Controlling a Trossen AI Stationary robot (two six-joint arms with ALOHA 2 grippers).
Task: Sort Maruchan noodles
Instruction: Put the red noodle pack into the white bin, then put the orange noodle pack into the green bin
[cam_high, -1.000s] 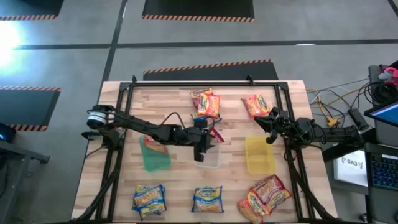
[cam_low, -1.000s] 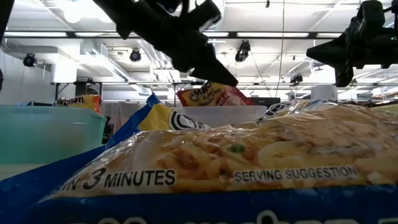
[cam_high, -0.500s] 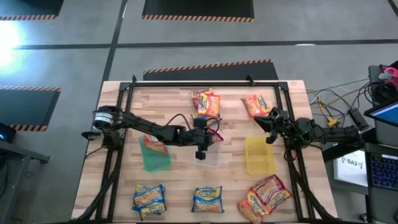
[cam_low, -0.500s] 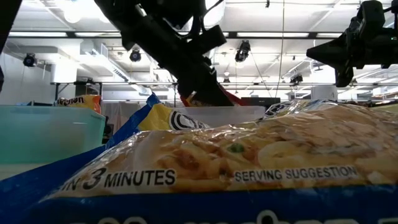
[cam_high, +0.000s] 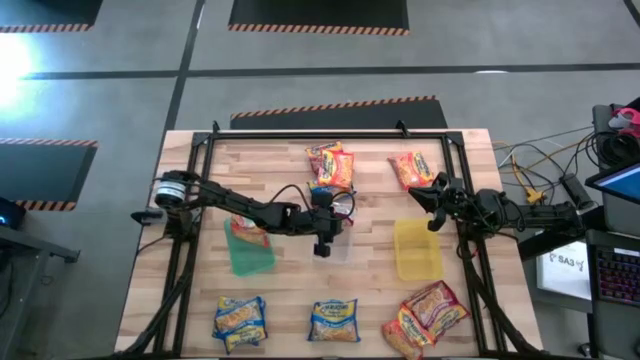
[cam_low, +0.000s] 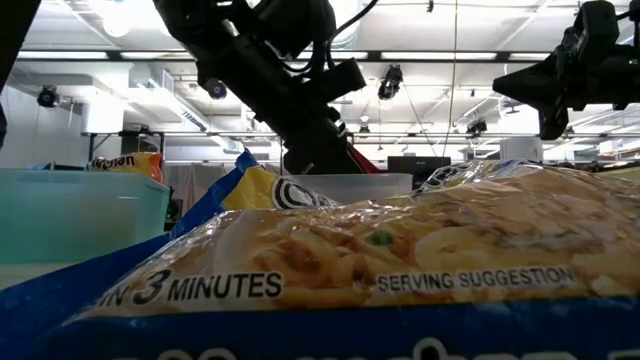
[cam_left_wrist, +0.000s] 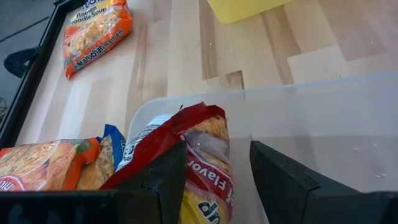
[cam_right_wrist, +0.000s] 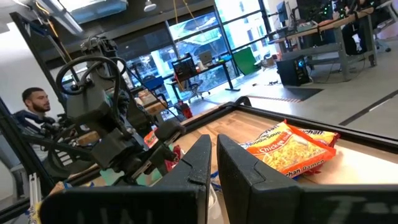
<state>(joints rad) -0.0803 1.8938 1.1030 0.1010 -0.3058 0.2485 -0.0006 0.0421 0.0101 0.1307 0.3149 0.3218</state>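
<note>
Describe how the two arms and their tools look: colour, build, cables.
Both arms are black and slim, built of jointed segments. The left arm has a silvery round part at its base and loose black cable looping near its tool. The right tool has two flat, dark, wedge-shaped fingers.

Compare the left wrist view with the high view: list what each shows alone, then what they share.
Left wrist view only: the left gripper part open around a red packet, its fingers inside the clear bin, close enough to read the grip.

High view only: the green bin, the right gripper waiting shut above the yellow bin, and three groups of packets along the near edge.

Both: the clear bin, the yellow bin, the orange packet at the table's far edge.
</note>
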